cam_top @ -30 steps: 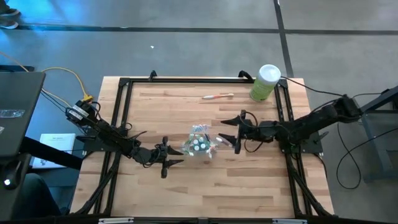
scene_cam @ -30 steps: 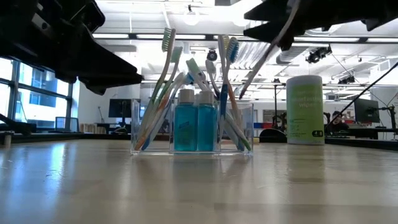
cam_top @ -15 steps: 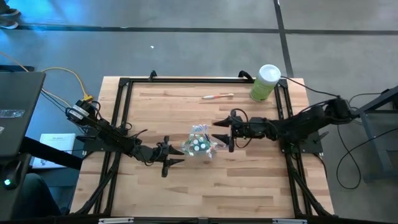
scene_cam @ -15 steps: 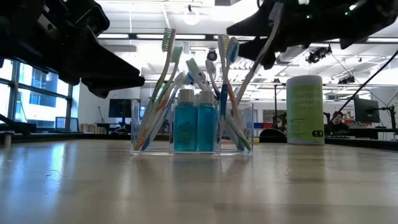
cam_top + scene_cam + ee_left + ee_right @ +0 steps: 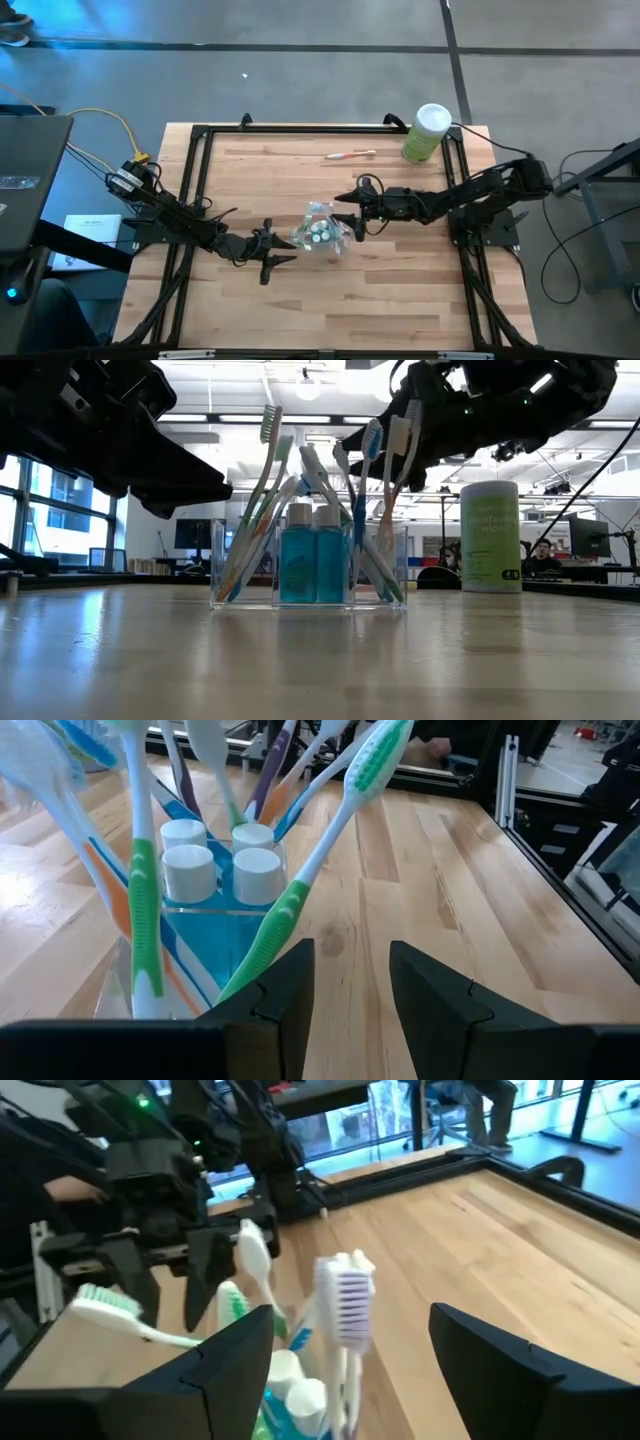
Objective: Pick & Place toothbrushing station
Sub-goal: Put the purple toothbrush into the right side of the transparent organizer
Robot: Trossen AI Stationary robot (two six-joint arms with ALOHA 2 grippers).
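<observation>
The toothbrushing station is a clear cup (image 5: pixel 320 232) standing on its base mid-table. It holds several pastel toothbrushes and blue white-capped tubes (image 5: pixel 215 870). My left gripper (image 5: pixel 350 985) is open and level just left of the cup, with nothing between its fingers; a green-and-white brush (image 5: pixel 300 890) leans past one finger. My right gripper (image 5: pixel 350 1350) is open wide at the cup's right, up at brush-head height. A brush head with purple bristles (image 5: pixel 345 1295) stands between its fingers, with a gap on either side.
A loose toothbrush (image 5: pixel 350 155) lies toward the far edge. A tall pale-green canister (image 5: pixel 427 132) with a white lid stands at the far right corner. Black frame rails (image 5: pixel 200 180) run along the table's sides. Bare wood lies near the front edge.
My right gripper has moved toward the table's left and a little down, up to the cup, staying open; a brush head now stands between its fingers. A brush that leaned toward the right now stands more upright.
</observation>
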